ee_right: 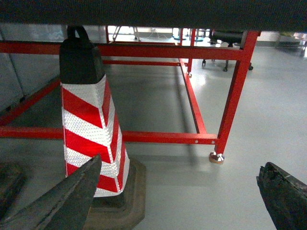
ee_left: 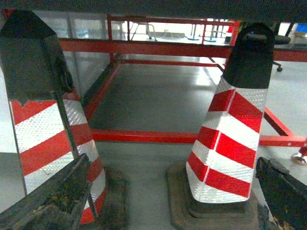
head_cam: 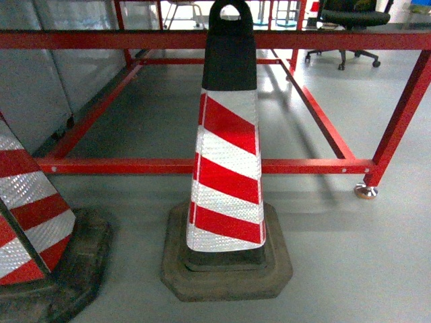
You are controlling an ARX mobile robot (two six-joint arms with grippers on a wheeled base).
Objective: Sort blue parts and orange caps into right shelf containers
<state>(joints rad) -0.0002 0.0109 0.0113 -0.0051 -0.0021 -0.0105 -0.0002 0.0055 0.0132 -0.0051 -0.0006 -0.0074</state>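
Both my hands — left hand and right hand — hang wide open, holding nothing, low before a red-and-white striped traffic cone on the grey floor; the blue bins aren't in view — probably I'm just travelling.

Straight ahead of both tools a red-and-white striped cone stood on the grey floor, blocking the middle. A second cone rose close to the left of the left tool; between the two cones lay a narrow lane of bare floor. Beyond them a low red rail crossed the way, with open floor behind it inside the red frame. To the right of the right tool, floor lay open up to the frame's leg.
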